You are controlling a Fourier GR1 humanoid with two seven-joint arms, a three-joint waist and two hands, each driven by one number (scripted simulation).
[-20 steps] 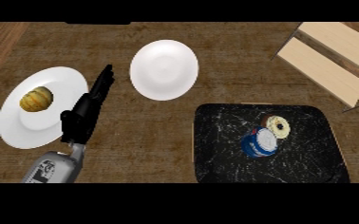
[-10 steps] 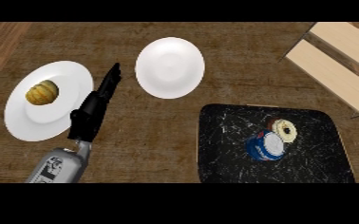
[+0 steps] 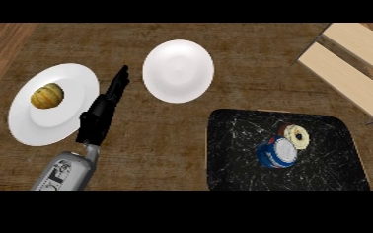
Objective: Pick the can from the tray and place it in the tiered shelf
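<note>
Honestly nothing readable here. The grey forearm (image 3: 64, 172) at the lower left of the frame has some dark markings on its casing, but I can't make out any letters. The blue can (image 3: 275, 154) lying on the black tray (image 3: 233, 168) shows no legible label either.

Blue can (image 3: 277, 154) on black tray (image 3: 233, 148)

A blue can (image 3: 277, 153) lies on the black tray (image 3: 241, 168); the left hand (image 3: 105, 106), fingers straight, rests between two white plates.
</note>
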